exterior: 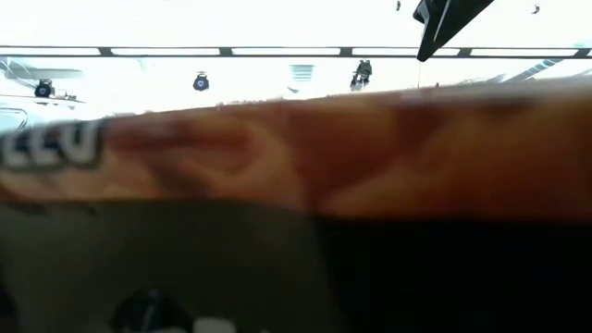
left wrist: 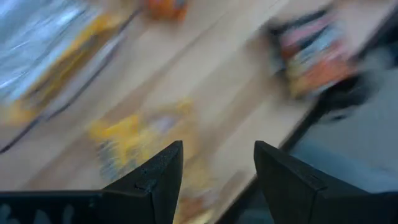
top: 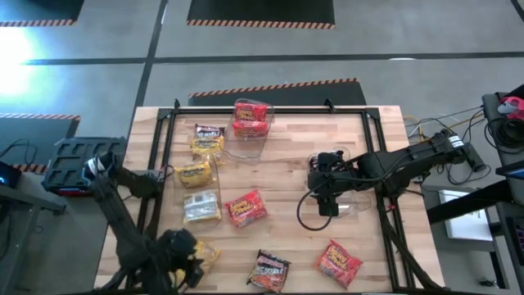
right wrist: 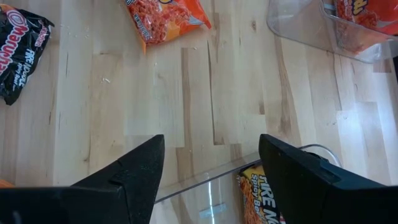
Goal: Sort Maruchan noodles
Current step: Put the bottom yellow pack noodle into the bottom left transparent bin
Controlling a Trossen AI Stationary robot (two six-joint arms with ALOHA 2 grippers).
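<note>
Four red noodle packets, four yellow packets, two dark packets, one silvery packet. Three clear bins made out. Two arms.

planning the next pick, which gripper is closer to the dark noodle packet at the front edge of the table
Left. The left gripper hovers over a yellow packet near the front edge, just beside the dark packet. The right gripper sits farther back, mid-table, over a clear bin.
</note>
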